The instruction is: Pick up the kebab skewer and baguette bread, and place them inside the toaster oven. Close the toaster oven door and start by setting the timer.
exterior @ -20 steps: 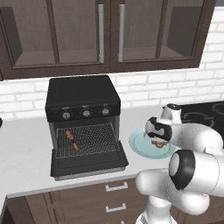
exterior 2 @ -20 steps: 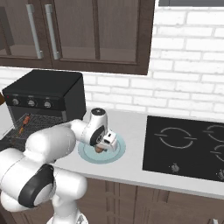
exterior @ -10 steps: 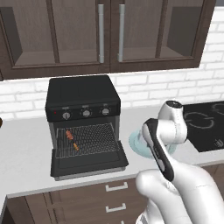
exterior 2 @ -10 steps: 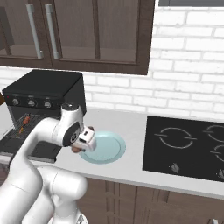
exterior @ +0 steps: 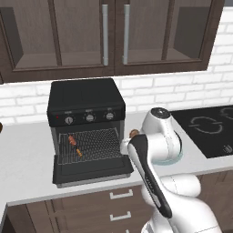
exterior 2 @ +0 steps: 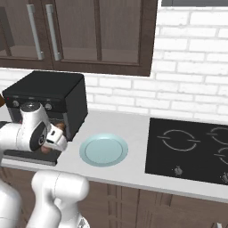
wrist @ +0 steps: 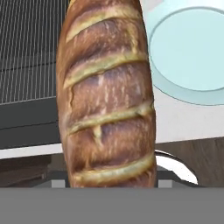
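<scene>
I had the thin red-orange kebab skewer [exterior: 74,144] on the boxy black toaster oven's [exterior: 86,107] rack, fingers pinching the scored golden-brown baguette bread [wrist: 107,96]; door and timer remained.

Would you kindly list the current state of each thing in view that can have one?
toaster oven door: dropped fully open.
kebab skewer: lying on the wire rack inside the toaster oven.
baguette bread: held in the gripper, off the counter, near the oven's right side.
plate: empty, on the counter.
upper cabinet doors: closed.
</scene>
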